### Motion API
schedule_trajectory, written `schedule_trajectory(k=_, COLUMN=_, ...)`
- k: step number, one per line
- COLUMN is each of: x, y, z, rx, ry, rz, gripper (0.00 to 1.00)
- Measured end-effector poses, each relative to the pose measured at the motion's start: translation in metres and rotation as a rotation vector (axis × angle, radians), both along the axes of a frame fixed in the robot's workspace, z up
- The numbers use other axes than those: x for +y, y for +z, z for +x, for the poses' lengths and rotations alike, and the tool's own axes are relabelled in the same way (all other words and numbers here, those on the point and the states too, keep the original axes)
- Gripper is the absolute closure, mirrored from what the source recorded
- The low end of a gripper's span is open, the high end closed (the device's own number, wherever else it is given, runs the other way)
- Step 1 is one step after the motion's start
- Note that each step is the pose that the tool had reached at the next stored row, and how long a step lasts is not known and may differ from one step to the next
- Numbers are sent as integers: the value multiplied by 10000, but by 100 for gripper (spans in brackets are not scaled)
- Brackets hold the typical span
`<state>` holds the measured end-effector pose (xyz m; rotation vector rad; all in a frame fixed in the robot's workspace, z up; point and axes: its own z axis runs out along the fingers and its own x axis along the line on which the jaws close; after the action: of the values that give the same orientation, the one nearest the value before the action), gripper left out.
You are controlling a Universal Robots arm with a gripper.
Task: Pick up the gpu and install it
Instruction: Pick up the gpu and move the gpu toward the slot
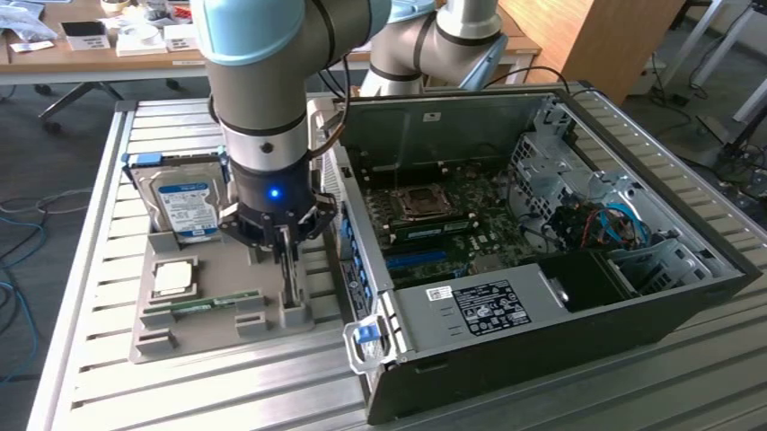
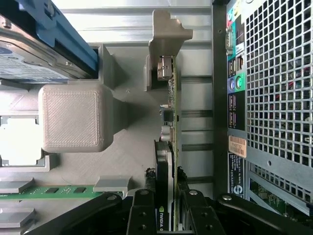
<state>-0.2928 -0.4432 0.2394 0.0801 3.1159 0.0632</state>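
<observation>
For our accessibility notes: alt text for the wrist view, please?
The gripper straddles a graphics card standing on edge in a grey holder, beside a computer case. A hard drive and a green memory stick rest in the same holder.

Hard drive (image 1: pixel 186 208), memory stick (image 1: pixel 215 303), computer case (image 1: pixel 540 370)

Robotics lab, judging by slatted metal counter (image 1: pixel 180 395), opened computer case (image 1: pixel 677 301), cluttered desk (image 1: pixel 72 56) behind, loose cables (image 1: pixel 17 226) on floor.
</observation>
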Motion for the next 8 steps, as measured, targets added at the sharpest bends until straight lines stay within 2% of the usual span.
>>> schedule_trajectory(k=8, x=0, y=177, z=0, rx=0, ry=0, rz=5, gripper=73)
